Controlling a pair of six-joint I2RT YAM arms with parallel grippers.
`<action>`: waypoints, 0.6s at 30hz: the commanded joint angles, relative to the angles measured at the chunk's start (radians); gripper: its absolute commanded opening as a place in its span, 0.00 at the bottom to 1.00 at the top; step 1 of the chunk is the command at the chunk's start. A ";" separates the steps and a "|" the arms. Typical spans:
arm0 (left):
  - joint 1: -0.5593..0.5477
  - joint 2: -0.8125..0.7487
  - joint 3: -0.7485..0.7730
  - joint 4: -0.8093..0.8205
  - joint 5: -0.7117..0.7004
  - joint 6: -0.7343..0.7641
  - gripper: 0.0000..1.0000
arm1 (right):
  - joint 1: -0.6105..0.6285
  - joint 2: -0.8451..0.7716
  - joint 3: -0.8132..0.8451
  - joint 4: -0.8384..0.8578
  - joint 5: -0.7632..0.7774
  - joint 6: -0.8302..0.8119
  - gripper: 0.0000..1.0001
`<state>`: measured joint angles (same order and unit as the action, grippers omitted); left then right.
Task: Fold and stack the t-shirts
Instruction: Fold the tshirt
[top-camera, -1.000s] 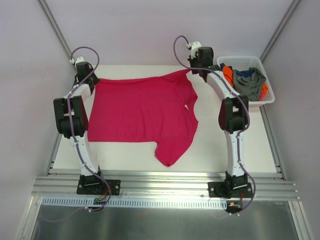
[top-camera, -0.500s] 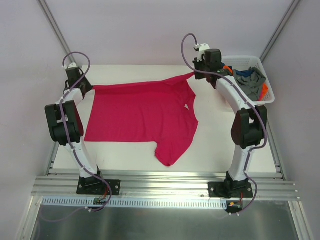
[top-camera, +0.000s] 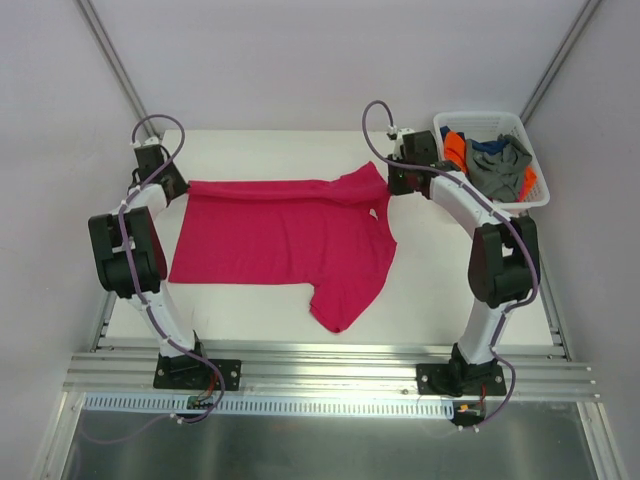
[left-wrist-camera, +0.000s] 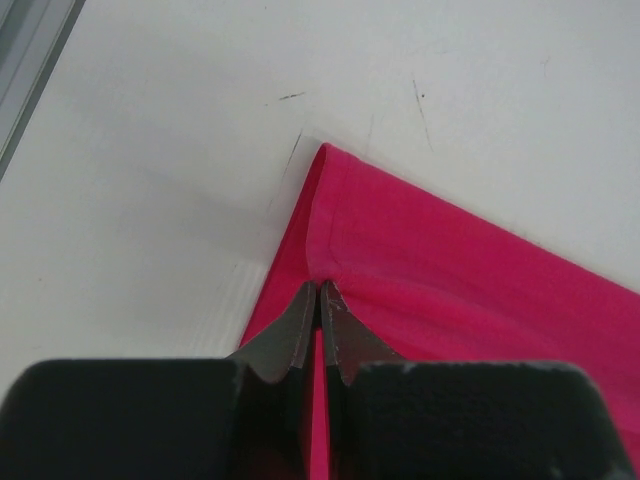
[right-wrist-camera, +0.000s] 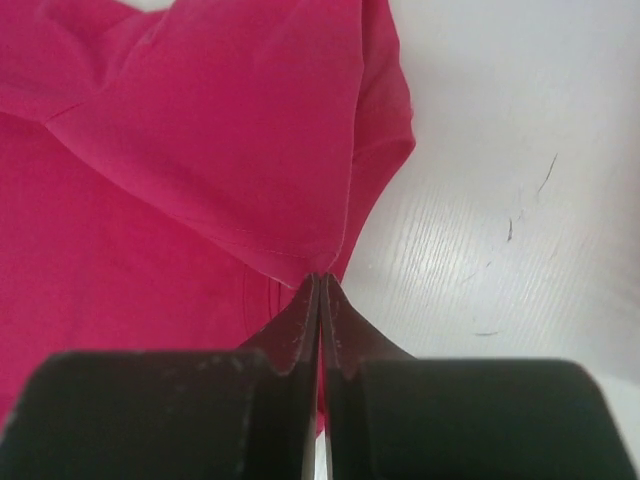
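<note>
**The two arms are bringing the pink t-shirt's far edge down and toward themselves.**

The left gripper (left-wrist-camera: 320, 285) is pinching the far left corner of the pink t-shirt (top-camera: 280, 235) tight, and the right gripper (right-wrist-camera: 320, 277) is pinching the far right corner tight too. A moment ago they were holding that edge up and pulling it straight. Now the edge is sitting low over the table (top-camera: 430, 270), and on the right a flap is lying over the rest of the shirt. The shirt is lying spread out between the arms, with one sleeve pointing to the near side. It looks like the first fold is starting. The grey t-shirt (top-camera: 497, 168), orange t-shirt (top-camera: 455, 148) and dark blue t-shirt (top-camera: 490, 146) are waiting in the white basket (top-camera: 480, 116).
</note>
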<state>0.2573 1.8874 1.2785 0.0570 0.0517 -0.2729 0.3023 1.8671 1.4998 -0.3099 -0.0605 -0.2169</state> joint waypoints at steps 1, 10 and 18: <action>0.014 -0.080 -0.033 -0.016 0.011 0.028 0.00 | 0.008 -0.100 -0.015 -0.038 -0.004 0.057 0.01; 0.023 -0.116 -0.087 -0.043 0.022 0.021 0.00 | 0.017 -0.158 -0.082 -0.093 -0.081 0.145 0.01; 0.023 -0.128 -0.110 -0.051 0.030 0.017 0.00 | 0.049 -0.169 -0.165 -0.097 -0.073 0.192 0.01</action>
<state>0.2703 1.8164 1.1851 0.0090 0.0547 -0.2714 0.3439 1.7363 1.3495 -0.3836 -0.1204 -0.0685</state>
